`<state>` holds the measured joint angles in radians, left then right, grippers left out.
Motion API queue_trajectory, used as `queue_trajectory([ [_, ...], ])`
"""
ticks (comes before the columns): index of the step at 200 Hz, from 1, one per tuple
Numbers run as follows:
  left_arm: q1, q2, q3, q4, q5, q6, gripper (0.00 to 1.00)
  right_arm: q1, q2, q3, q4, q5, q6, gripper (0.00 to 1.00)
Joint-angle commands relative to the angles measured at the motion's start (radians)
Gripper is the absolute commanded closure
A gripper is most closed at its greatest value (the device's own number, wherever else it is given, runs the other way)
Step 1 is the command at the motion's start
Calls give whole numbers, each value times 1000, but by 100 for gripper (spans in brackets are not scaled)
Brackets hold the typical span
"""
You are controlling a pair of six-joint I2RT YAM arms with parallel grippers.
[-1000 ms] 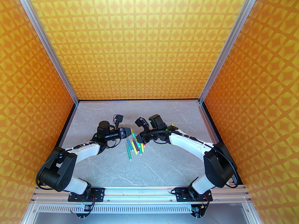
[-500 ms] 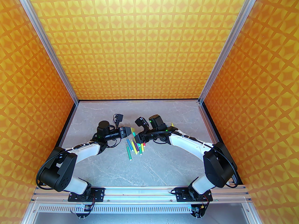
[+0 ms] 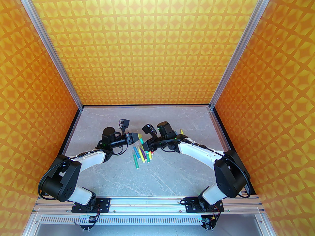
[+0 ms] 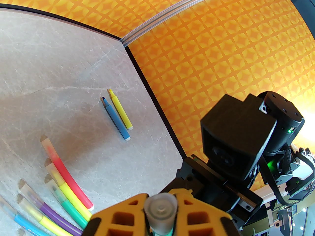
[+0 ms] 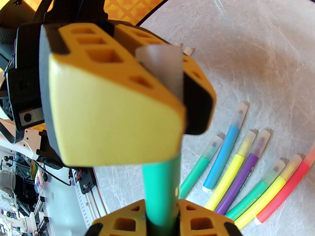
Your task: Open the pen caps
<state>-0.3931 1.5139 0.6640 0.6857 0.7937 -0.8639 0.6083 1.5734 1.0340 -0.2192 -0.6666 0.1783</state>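
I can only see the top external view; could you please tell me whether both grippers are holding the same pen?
Observer: Yes; the right gripper is shut on the green pen, around its barrel.
Operator: Thank you. What does the left one hold?
Observer: The left gripper is shut on that pen's translucent cap.
Operator: Are any pens uncapped already?
Observer: Two: a blue pen and a yellow pen lie side by side with bare tips.
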Motion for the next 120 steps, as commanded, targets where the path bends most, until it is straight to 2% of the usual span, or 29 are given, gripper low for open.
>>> queue_trajectory([
  [1,13,-23,36,-7,3,14,100,-3,-40,-46,-27,-18,-10,98],
  [74,88,-52,130,-146,1,45,100,-4,-133,-228,25,-26,-4,100],
  [120,103,-28,152,-114,-4,2,100,-3,-203,-283,38,-29,-16,100],
])
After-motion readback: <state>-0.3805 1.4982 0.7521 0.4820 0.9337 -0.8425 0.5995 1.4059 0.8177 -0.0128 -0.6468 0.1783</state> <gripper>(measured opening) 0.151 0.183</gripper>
